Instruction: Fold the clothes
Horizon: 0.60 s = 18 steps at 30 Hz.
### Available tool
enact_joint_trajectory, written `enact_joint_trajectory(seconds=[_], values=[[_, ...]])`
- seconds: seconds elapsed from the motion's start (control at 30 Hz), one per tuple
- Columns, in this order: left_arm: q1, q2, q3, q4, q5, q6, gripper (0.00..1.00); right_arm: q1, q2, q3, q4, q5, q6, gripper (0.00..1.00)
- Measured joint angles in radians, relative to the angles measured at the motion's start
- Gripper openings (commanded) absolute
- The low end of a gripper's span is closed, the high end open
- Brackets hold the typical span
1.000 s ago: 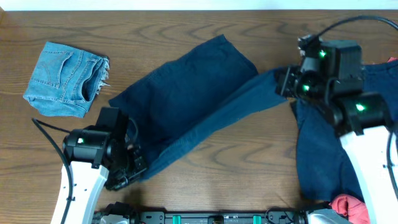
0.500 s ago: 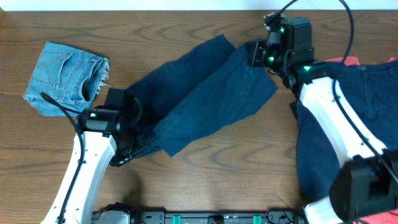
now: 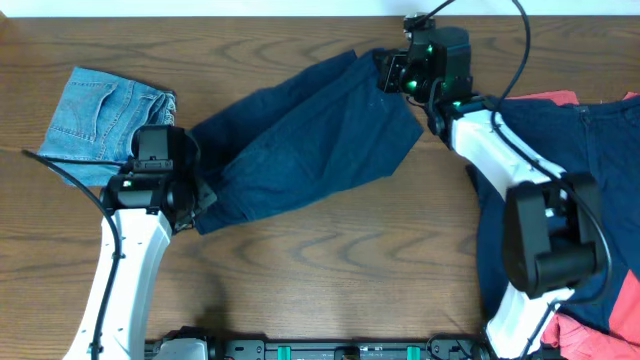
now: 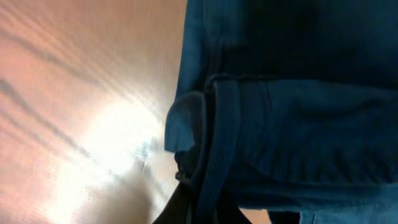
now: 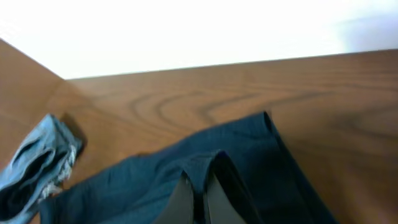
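Observation:
Dark navy trousers [image 3: 300, 145] lie folded lengthwise across the middle of the table, running from lower left to upper right. My left gripper [image 3: 195, 205] is shut on their lower-left end; the left wrist view shows the pinched waistband edge [image 4: 205, 155]. My right gripper [image 3: 388, 72] is shut on the upper-right end, and the right wrist view shows a fold of navy cloth [image 5: 205, 171] between its fingers [image 5: 200, 202].
Folded light-blue denim shorts [image 3: 105, 125] sit at the far left, also seen in the right wrist view [image 5: 31, 168]. A heap of dark blue clothes [image 3: 560, 200] with red pieces [image 3: 545, 98] fills the right side.
Both grippers carried the upper layer of the trousers toward the far edge, laying it over the lower layer. The left gripper moved back and slightly left; the right moved left and back.

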Motion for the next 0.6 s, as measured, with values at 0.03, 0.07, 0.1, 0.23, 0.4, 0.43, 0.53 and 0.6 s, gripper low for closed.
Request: enact_joint_trajectory(seconds=[0.03,0.07,0.1,0.23,0.4,0.43,0.53,0.6], values=[[0.0,0.008,0.0,0.013,-0.01,0.001,0.06,0.0,0.014,0.001,0.021,-0.003,0.008,0.01],[0.0,0.016,0.0,0.026,-0.021,0.004,0.07,0.0,0.033,0.001,0.043,-0.005,0.019,0.01],[0.001,0.027,0.0,0.039,-0.031,0.005,0.11,0.0,0.043,0.001,0.053,-0.008,0.025,0.02],[0.005,0.088,0.0,0.098,-0.1,0.011,0.84,0.004,0.091,0.001,0.1,0.008,0.049,0.76],[0.013,0.15,0.0,0.14,-0.155,0.011,0.91,-0.003,0.095,0.008,-0.018,0.024,0.017,0.8],[0.013,0.154,0.0,0.132,-0.154,0.011,0.91,-0.005,0.093,0.012,-0.068,0.024,0.002,0.8],[0.013,0.155,0.0,0.076,-0.153,0.011,0.92,-0.016,0.078,0.014,-0.239,0.023,-0.06,0.79],[0.013,0.155,0.0,0.033,-0.153,0.012,0.92,-0.028,0.063,0.014,-0.337,0.027,-0.106,0.77]])
